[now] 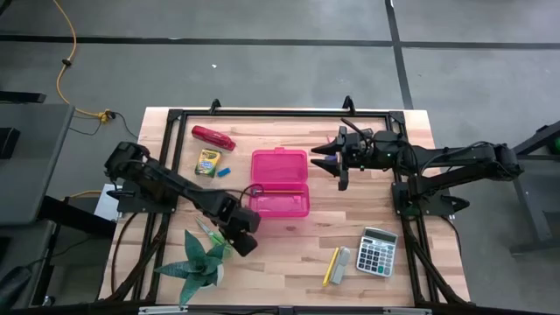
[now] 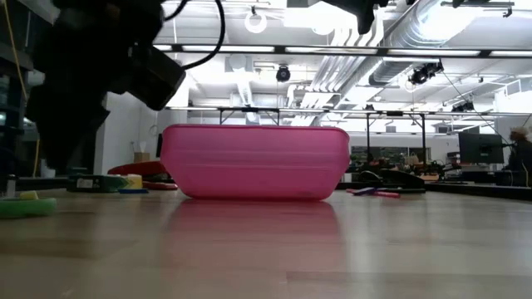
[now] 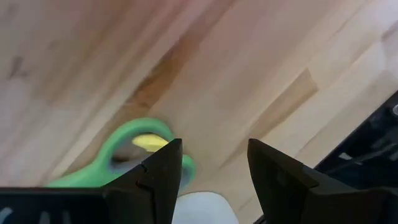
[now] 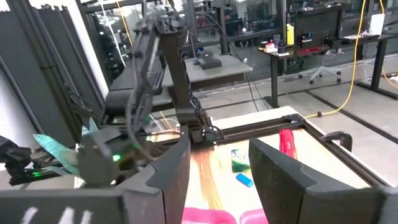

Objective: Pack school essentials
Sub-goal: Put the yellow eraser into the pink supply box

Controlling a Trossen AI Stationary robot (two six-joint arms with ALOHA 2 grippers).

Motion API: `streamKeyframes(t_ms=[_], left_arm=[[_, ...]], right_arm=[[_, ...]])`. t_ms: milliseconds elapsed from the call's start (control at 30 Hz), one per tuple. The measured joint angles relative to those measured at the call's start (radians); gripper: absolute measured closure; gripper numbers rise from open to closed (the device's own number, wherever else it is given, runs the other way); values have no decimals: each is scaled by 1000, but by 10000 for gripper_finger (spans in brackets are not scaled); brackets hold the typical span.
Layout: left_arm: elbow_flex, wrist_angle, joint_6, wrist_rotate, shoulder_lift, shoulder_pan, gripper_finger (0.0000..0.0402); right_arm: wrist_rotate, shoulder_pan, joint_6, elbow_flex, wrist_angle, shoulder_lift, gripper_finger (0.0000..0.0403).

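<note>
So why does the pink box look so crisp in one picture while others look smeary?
Low view: the pink case sits sharp under bright ceiling lights, mirrored faintly on the table, with the dark arm at upper left blurred. Left wrist view: the green scissors handle is soft, too close to the left hand.

glossy pink plastic case (image 1: 281, 182) — pale wood table (image 1: 289, 262), matt.

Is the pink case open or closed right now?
Open. In the high view the pink case lies spread in two halves side by side, with what looks like a thin pencil in one. Neither end effector touches it.
</note>
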Motion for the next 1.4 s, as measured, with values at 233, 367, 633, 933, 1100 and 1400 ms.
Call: streamKeyframes(t_ms=[233,367,633,933,1100,1400], left_arm=[[1,-61,-83,-150,2,-62,229],[1,-95,-93,-179,2,-76,229],[1,-76,-113,-184,27,-98,229],[3,-69,-127,-213,55,-112,229],[0,-74,-114,-210,80,-115,229],[0,-75,-108,-203,90,-115,233]], right_arm=[[0,0,0,0,-33,0,245],[0,0,0,0,-36,0,245],[0,0,0,0,-39,0,245],[0,0,-3,0,-52,0,245],[0,0,-2,0,-51,0,245],[0,0,0,0,-51,0,245]])
